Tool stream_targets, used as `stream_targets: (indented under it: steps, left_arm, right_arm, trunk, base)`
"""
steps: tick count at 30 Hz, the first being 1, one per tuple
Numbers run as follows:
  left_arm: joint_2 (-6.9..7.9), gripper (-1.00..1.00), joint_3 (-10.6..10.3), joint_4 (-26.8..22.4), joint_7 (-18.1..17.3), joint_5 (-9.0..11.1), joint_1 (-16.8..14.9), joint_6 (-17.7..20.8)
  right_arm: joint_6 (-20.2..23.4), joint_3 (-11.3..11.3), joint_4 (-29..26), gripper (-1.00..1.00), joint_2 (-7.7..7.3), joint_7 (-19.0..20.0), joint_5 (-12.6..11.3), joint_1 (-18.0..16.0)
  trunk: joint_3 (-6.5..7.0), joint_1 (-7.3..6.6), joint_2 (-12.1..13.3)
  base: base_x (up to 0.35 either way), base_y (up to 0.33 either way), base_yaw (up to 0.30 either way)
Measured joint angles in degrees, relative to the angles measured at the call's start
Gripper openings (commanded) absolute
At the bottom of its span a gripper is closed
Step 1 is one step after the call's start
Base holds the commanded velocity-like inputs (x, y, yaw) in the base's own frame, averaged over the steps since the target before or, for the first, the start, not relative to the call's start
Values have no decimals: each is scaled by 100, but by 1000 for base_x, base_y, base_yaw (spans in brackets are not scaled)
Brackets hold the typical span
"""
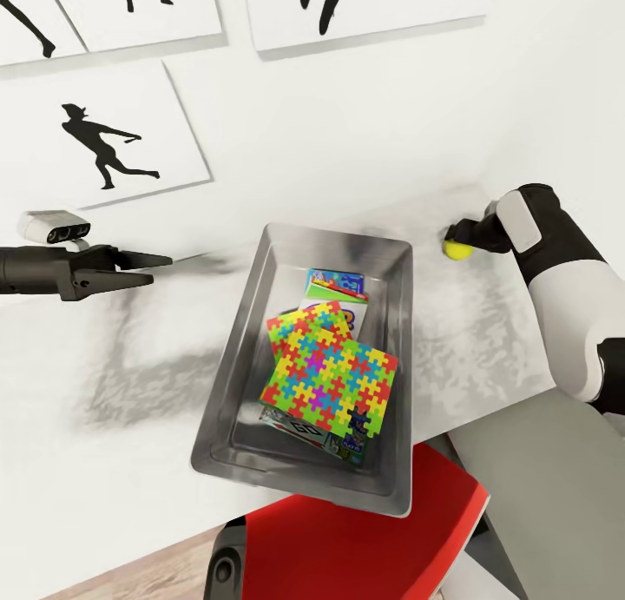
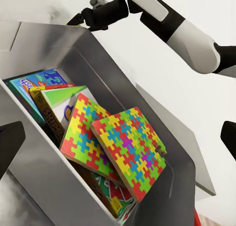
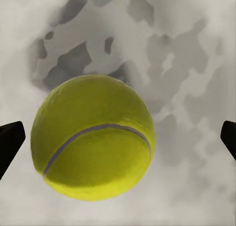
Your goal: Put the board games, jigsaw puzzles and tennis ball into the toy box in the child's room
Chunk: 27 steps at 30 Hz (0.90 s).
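The grey toy box (image 1: 227, 383) stands in the middle of the marbled table (image 1: 95, 409). Inside it two bright jigsaw puzzles (image 1: 334, 376) (image 2: 130, 147) lie overlapping on top of the board games: a blue one (image 1: 335, 283) (image 2: 37, 82) at the far end and a white and green one (image 1: 312, 431) (image 2: 115, 199) poking out underneath. My left gripper (image 1: 158, 268) hangs open over the table, left of the box and clear of it. Close to the wall the yellow tennis ball (image 1: 456, 250) (image 3: 93, 137) rests on the table. My right gripper (image 1: 466, 235) stands open around the ball, its fingertips (image 3: 10, 142) wide on either side.
A red chair seat (image 1: 365, 539) sits right below the table's near edge, under the box. The white wall with black silhouette pictures (image 1: 104, 140) runs along the table's far side, close behind the ball. Bare tabletop stretches left of the box.
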Motion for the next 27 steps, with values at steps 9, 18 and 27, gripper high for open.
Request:
stream_targets:
  steps: [9, 18, 27]
  left_arm:
    - [-1, 100, 0, 0, 0, 0, 0, 0]
    - [0, 100, 0, 0, 0, 0, 0, 0]
    - [0, 100, 0, 0, 0, 0, 0, 0]
  right_arm:
    - [6, 0, 50, 100, 12, 0, -9, 0]
    - [3, -7, 79, 100, 27, 0, -9, -2]
    - [9, -7, 79, -100, 17, 5, 16, -8]
  trunk:
    - [0, 0, 0]
    - [0, 0, 0]
    - [0, 0, 0]
  base:
    - [0, 0, 0]
    - [0, 0, 0]
    - [0, 0, 0]
